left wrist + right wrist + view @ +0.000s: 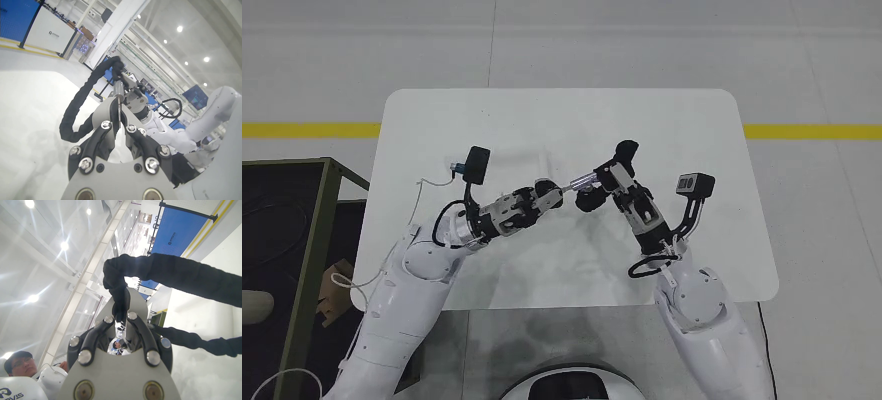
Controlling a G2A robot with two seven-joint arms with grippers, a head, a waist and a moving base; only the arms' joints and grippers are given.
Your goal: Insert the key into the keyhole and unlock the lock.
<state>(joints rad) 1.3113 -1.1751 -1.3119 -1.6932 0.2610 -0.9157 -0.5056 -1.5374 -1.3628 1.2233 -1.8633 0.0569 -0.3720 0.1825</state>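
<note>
Left wrist view: left claw (118,104) pinches key (119,113) at lock (118,88); right claw (122,302) clamps its cable (189,279).

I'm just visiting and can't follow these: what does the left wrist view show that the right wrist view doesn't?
Left wrist: the left gripper pinching the key, its tip at the end of the silver lock. Right wrist: up close, the right gripper clamped on the cable. Both: the black cable, the white table, and the right gripper itself.
</note>
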